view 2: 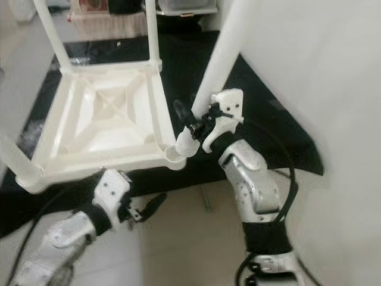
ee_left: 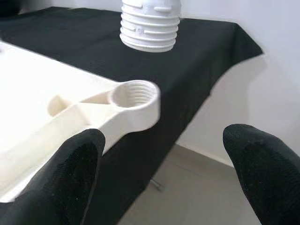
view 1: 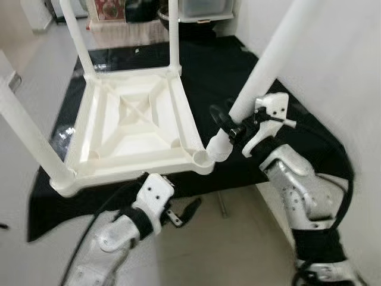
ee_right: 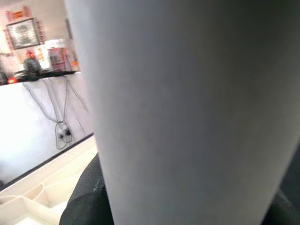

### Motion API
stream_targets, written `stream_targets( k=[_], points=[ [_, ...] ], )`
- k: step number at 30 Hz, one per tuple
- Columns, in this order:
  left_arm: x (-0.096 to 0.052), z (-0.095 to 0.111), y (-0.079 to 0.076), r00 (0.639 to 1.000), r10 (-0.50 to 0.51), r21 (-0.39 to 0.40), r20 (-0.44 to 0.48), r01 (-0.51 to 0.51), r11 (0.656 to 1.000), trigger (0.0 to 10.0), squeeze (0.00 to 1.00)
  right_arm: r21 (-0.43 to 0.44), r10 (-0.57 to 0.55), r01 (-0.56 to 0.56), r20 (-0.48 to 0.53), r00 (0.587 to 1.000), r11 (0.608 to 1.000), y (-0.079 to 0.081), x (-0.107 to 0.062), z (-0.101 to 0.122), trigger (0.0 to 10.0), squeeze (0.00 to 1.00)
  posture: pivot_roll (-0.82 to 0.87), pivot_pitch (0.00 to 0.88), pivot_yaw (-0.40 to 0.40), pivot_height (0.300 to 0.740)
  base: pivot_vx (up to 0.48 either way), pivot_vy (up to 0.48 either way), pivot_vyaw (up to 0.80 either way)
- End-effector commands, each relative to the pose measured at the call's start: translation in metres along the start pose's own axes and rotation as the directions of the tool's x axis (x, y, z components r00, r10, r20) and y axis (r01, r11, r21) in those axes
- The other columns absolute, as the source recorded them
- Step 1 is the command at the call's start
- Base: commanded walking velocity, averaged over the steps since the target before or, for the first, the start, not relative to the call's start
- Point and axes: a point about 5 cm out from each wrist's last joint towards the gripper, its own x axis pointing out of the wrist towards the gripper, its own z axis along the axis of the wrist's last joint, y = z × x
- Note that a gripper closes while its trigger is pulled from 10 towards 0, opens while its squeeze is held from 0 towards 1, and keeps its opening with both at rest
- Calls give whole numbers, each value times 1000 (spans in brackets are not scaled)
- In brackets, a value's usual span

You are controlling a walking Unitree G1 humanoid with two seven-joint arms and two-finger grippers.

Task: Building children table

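Observation:
A white children's table top [view 1: 137,119] lies upside down on a black cloth [view 1: 238,65]. Three white legs stand screwed into it, among them one at the near left corner [view 1: 24,131] and one at the far right [view 1: 174,36]. My right gripper [view 1: 232,123] is shut on the fourth leg [view 1: 268,59], which leans to the right. Its threaded end [ee_left: 150,26] hovers just above the open socket [ee_left: 133,93] at the near right corner. My left gripper [view 1: 184,211] is open, low in front of the table's near edge, its fingers [ee_left: 70,173] spread wide below the socket.
A white wall [view 1: 345,59] rises close on the right. The cloth-covered platform ends just before me, with pale floor [view 1: 226,250] below. A clear plastic bin [view 1: 205,7] and other clutter stand at the back.

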Motion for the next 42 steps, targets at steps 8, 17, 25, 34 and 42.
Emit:
stream_targets(
  k=[8, 17, 25, 34, 42],
  points=[
    [-3, -3, -3, 1000, -13, -5, -5, 13, 1000, 10000, 0, -23, 125, -125, 34, 992, 992, 14, -1, 6, 10000, 0, -40, 103, 12, 740, 0, 0, 600],
    [-4, -4, -5, 1000, -23, 0, -18, 23, 1000, 10000, 0, -50, 132, -131, 10, 991, 990, 13, -1, 4, 10000, 0, -40, 107, 9, 740, 0, -243, 0],
    [-1, -6, 7, 994, 105, -10, -28, -105, 994, 10000, 0, -48, 159, -158, 0, 987, 986, 18, -2, 1, 10000, 0, -41, 108, 15, 740, 0, -49, 0],
    [-6, -7, 21, 961, 273, -3, -36, -273, 962, 10000, 0, -84, 244, -244, -13, 970, 966, 29, -6, 0, 10000, 0, -40, 112, 20, 740, 0, 0, 444],
    [-5, -8, 21, 965, 259, -25, -38, -260, 965, 10000, 0, -90, 179, -181, -34, 983, 979, 21, -4, -4, 10000, 0, -40, 116, 22, 740, 0, 0, 662]
  ],
)
